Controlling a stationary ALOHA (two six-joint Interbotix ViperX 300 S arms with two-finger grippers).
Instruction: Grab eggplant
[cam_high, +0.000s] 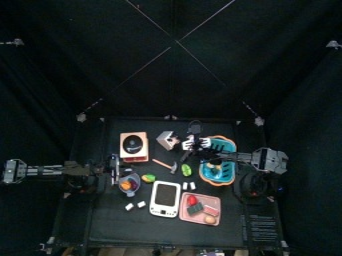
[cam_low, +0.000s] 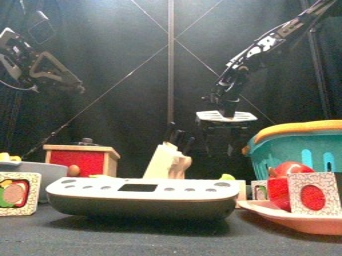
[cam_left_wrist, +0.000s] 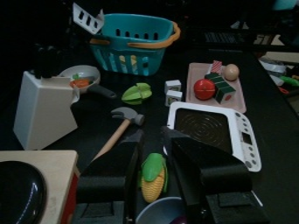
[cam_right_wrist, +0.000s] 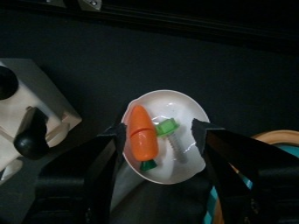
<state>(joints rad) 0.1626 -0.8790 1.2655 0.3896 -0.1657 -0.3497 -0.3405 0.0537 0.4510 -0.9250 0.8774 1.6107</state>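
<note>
Black table (cam_right_wrist: 176, 44): right pincer (cam_right_wrist: 162, 133) hangs spread over a bowl (cam_right_wrist: 177, 101) holding a carrot (cam_right_wrist: 142, 136); eggplant's place unclear.

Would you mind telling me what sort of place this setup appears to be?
Probably a robot lab test pen: black curtains enclose a small table strewn with toy kitchen items, such as a teal basket, a toy carrot in a white bowl, and a toy hammer.
</note>
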